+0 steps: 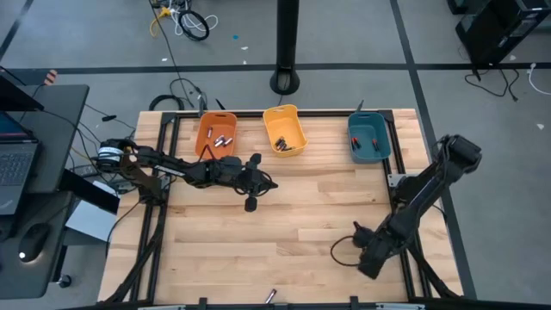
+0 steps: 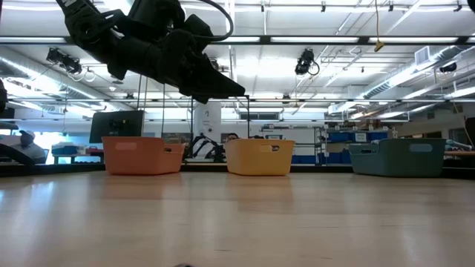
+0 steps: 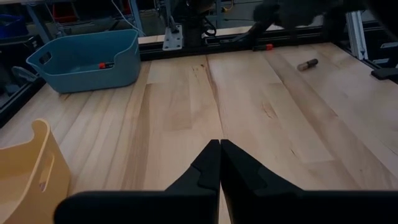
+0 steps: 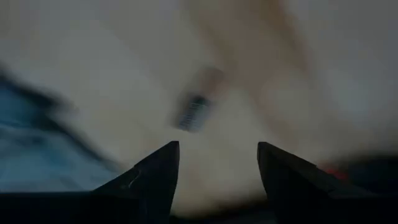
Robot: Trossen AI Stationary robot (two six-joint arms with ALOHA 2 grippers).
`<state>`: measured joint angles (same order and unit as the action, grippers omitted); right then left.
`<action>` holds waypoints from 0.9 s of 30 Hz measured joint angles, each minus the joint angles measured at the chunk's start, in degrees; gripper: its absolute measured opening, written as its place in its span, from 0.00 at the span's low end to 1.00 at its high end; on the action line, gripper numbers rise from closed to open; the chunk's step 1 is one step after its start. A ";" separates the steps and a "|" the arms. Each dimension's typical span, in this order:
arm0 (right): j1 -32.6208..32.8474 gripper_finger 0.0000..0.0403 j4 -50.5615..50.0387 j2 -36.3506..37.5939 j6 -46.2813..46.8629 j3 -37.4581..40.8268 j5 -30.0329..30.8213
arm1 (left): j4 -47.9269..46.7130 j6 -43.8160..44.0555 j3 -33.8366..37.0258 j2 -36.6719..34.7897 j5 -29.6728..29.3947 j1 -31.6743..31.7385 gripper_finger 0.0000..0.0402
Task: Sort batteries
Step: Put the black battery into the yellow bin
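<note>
Right arm moving over a stray battery near the table's front-right

The right gripper (image 4: pixel 217 163) is moving with jaws apart, nothing held, a battery (image 4: pixel 194 112) just ahead. The left gripper (image 3: pixel 219 163), pinched shut and empty, is hanging near the yellow bin (image 1: pixel 284 131).

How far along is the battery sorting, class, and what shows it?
Mostly done: batteries lie in the orange bin, yellow bin and teal bin. In hand: nothing; the left gripper is shut and empty above the table, and the right gripper stands open, gripping nothing, with one battery ahead of it. Left: a loose battery at the near edge and two by the right gripper.
</note>
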<state>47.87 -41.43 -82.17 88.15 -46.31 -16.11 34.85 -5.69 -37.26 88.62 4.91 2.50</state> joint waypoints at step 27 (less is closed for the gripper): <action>-0.87 0.17 8.36 -11.26 -4.21 1.42 7.18 | 0.00 -1.25 0.00 0.02 -0.24 0.00 0.04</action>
<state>47.01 -33.07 -93.43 83.93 -44.89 -8.93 34.85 -6.95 -37.26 88.64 4.67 2.50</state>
